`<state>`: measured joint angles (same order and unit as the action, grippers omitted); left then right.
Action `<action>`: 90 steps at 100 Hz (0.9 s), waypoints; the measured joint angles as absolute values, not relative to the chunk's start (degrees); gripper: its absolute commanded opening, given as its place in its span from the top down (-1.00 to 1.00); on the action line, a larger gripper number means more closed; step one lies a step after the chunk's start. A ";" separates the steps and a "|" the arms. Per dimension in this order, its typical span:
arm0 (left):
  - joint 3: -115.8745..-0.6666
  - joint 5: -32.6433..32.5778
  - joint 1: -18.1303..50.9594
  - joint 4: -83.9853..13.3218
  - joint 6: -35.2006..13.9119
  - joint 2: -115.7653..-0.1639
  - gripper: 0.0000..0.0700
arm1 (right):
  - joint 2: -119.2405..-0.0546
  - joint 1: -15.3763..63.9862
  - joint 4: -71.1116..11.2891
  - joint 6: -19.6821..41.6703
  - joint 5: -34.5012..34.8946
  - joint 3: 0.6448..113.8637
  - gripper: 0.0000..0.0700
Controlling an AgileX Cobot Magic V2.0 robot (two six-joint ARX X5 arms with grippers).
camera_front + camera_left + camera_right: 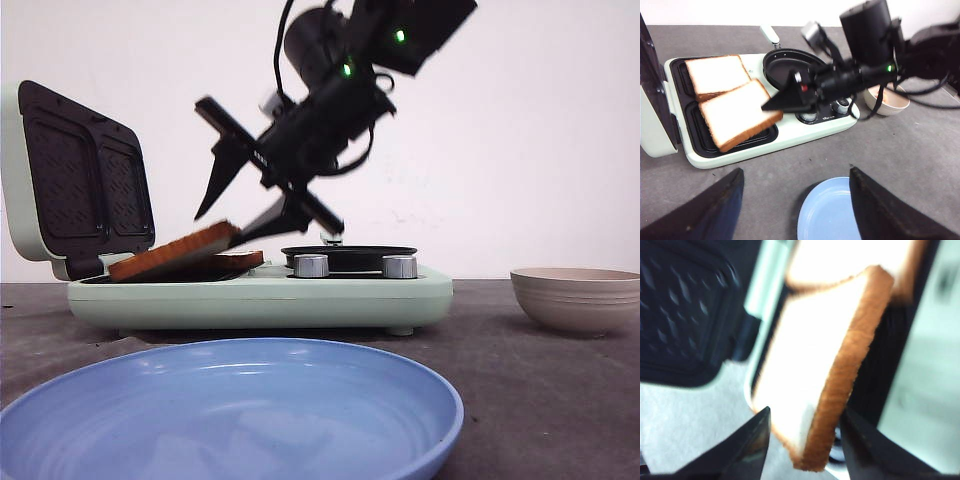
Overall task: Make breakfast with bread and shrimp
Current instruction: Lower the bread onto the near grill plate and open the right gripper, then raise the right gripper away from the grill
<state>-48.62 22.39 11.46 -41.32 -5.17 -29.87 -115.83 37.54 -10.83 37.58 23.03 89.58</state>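
Right gripper (235,232) over the sandwich maker (300,295), its fingers (747,440) open around one edge of a bread slice (740,120). That slice rests tilted against one finger: propped end raised, far end down on the near grill well and overlapping a corner of the second slice (715,75), which lies flat in the far well. Lid (75,185) stands open.

Left gripper (795,205) hangs back over the bench (920,145), fingers wide apart, nothing in them.

Risks as I read them:
- The fingers are at soft crumb near the crust; squeezing hard could crush or tear it.
- Backing off while it is tilted may leave it lying across the other slice instead of seated in its well.
- Dragging could shift the seated slice.

Blue plate (230,410) and beige bowl (578,296) sit well apart from the grill. No shrimp visible from here; the bowl's contents can't be made out.
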 measured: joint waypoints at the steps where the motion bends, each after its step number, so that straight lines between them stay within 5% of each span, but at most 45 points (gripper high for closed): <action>1: -48.62 22.39 11.46 -41.32 -5.17 -29.87 -0.02 | -115.81 37.58 -11.20 37.34 22.85 89.91 0.24; 36: -48.60 22.39 11.46 -41.32 -5.17 -29.87 -0.02 | -115.81 38.70 -19.33 32.69 19.99 92.97 0.24; 90: -48.62 22.39 11.46 -41.32 -5.17 -29.82 -0.02 | -115.81 40.88 -20.01 27.16 15.79 92.97 0.24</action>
